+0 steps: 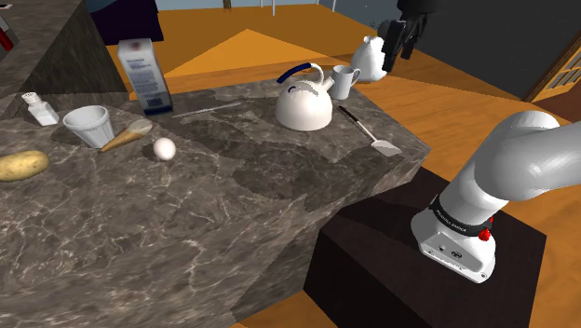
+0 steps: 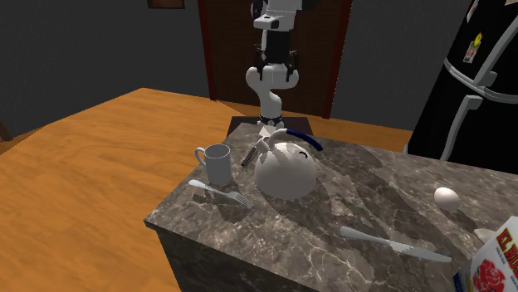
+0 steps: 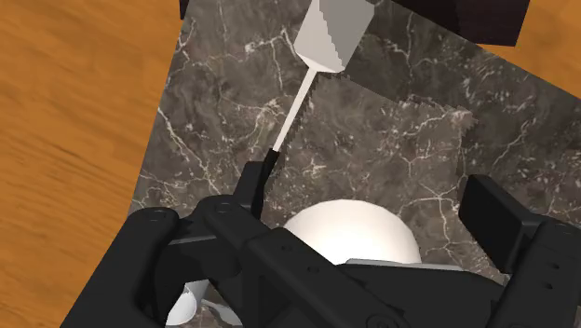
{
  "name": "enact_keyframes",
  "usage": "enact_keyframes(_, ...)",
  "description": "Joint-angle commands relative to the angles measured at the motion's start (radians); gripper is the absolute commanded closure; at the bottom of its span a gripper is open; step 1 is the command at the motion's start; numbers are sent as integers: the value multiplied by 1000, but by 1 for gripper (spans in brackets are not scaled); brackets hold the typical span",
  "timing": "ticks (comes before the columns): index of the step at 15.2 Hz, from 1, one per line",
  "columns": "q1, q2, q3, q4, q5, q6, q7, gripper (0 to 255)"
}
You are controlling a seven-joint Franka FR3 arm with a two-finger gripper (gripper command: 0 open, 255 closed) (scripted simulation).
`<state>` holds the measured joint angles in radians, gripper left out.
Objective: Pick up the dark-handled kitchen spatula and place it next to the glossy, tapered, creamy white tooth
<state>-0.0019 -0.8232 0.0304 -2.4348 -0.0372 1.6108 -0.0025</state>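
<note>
The spatula point(image 1: 368, 130) lies flat on the marble counter point(image 1: 214, 214) near its corner beside the stand, with a black handle and a pale blade. In the wrist view the spatula point(image 3: 307, 79) stretches away from my left finger, which hides part of its handle. In the second exterior view the spatula point(image 2: 249, 156) peeks out behind the kettle. The creamy tapered tooth point(image 1: 128, 136) rests far off toward the shoulder view's left, against a white cup point(image 1: 88, 124). My gripper point(image 1: 398, 45) point(image 2: 275, 63) point(image 3: 372, 200) hangs open high above the kettle's end of the counter, holding nothing.
A white kettle point(image 1: 304, 102) point(image 2: 286, 166) point(image 3: 349, 233) with a blue handle stands beside the spatula, a mug point(image 1: 344, 82) point(image 2: 216, 163) behind it. An egg point(image 1: 164, 147), potato point(image 1: 20, 165), carton point(image 1: 144, 75), shaker point(image 1: 39, 109), knife point(image 2: 394, 243) and fork point(image 2: 220, 193) also lie on the counter.
</note>
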Motion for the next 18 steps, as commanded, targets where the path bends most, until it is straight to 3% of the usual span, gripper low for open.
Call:
enact_keyframes(1, 0, 0, 0, 0, 0, 0, 0, 0)
enact_keyframes(11, -96, 81, -26, -279, 8, 403, 152, 0)
enact_keyframes(16, -144, 201, -38, -372, 13, 637, 224, 0)
enact_keyframes(18, -148, 223, -39, -385, 13, 673, 229, 0)
